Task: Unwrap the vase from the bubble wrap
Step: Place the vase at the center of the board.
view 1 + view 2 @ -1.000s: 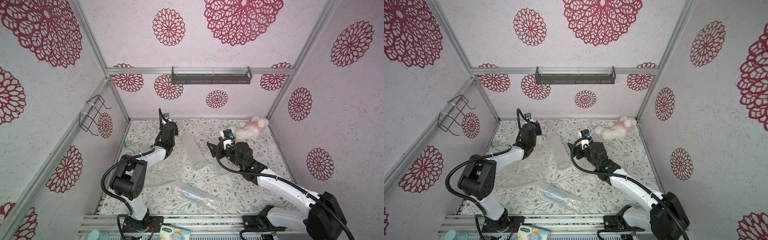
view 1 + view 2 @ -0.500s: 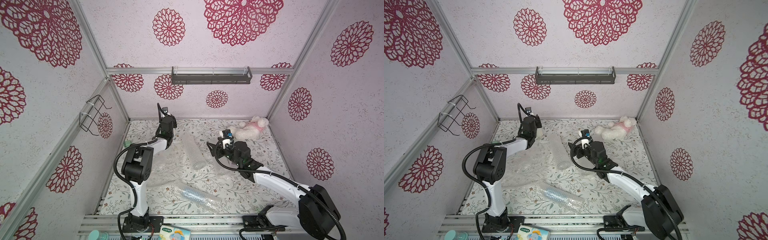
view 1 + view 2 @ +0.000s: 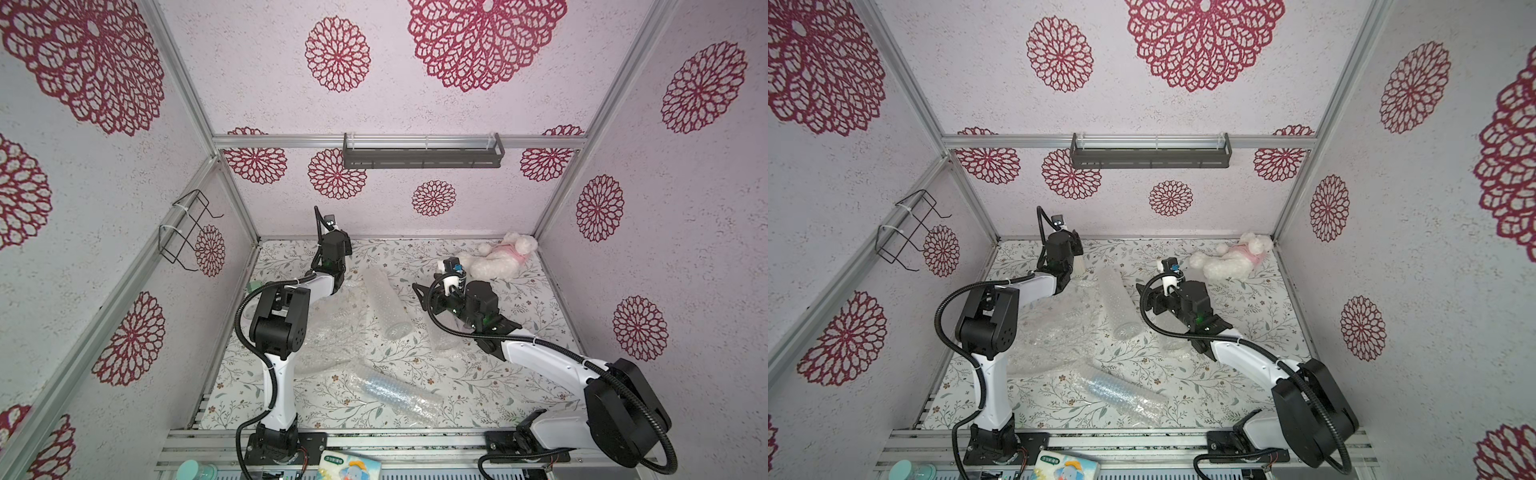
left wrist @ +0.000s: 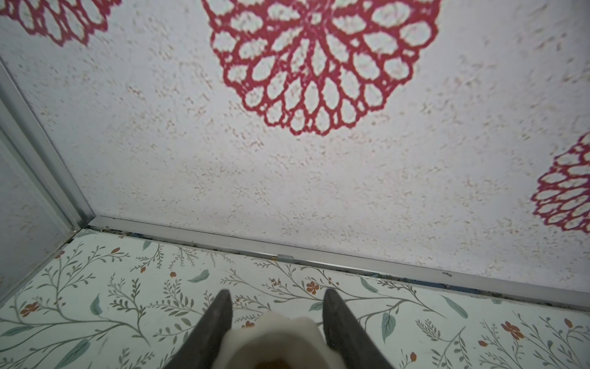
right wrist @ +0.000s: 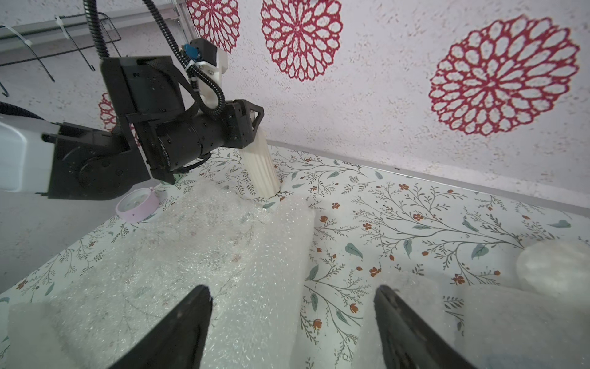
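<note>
A cream ribbed vase (image 5: 260, 166) stands tilted on the flowered table near the back wall, bare of wrap. My left gripper (image 4: 276, 295) is shut on its top end (image 4: 274, 342), one finger on each side. In a top view the vase (image 3: 1079, 266) shows just beyond the left gripper (image 3: 1073, 249). The loose bubble wrap (image 3: 332, 328) lies spread on the table in front of it. Over the wrap's edge (image 5: 207, 255) my right gripper (image 5: 293, 294) hangs open with nothing between its fingers; in a top view it (image 3: 422, 293) sits mid-table.
A bubble-wrap roll (image 3: 384, 303) lies in the middle and another wrapped bundle (image 3: 390, 392) near the front. A white plush toy (image 3: 503, 259) is at the back right. A pink round thing (image 5: 137, 204) sits left of the vase. The back wall is close.
My left arm has reached further toward the back wall with the vase in its gripper. The right arm has barely moved.
</note>
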